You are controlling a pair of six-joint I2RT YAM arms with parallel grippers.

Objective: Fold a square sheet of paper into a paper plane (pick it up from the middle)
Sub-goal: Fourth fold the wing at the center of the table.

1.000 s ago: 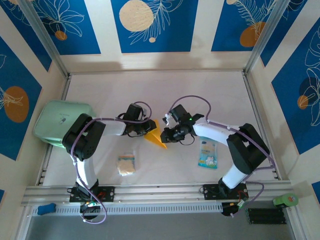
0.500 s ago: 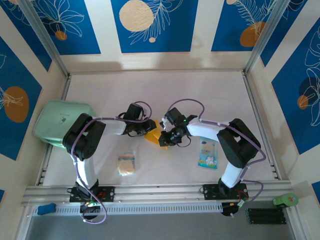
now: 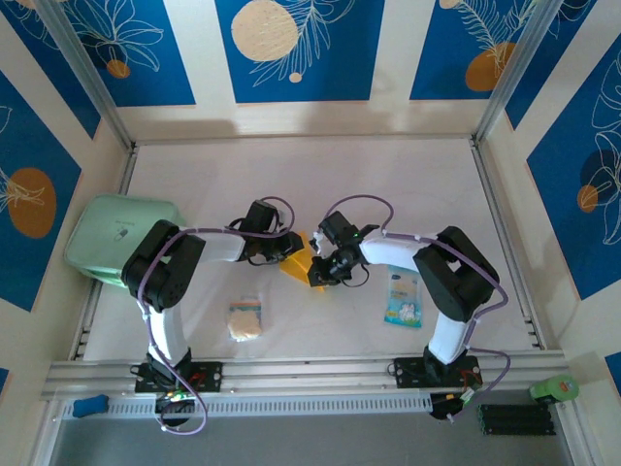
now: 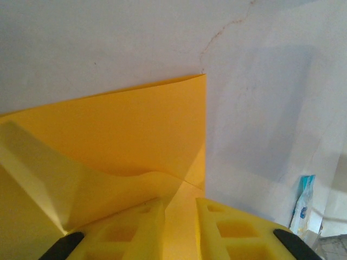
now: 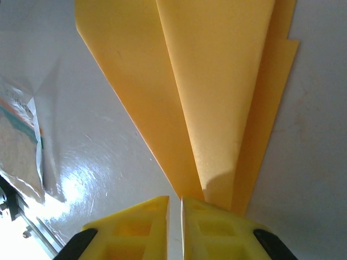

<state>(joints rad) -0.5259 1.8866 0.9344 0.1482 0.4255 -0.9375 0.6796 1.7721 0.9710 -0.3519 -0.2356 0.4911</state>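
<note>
Left claw [image 3: 283, 249] is slightly open by the folded orange-yellow paper sheet [image 3: 302, 264] at its 9 o'clock, right claw [image 3: 325, 271] at 3. Align layers, then crease flat on the white counter [image 3: 388, 184].

Blue-white packet [image 3: 403, 298] is seen flat on the white table [image 3: 388, 184], right of the right gripper [image 3: 320, 275] and slightly nearer the bases. Beige spongy square [image 3: 245, 319] is placed on the near side of the left gripper [image 3: 288, 249], apart from it. Mint-green case [image 3: 114, 238] is parked well left of that gripper, at the table edge. Green cylinder [image 3: 553, 389] is noted far right, off the table.
</note>
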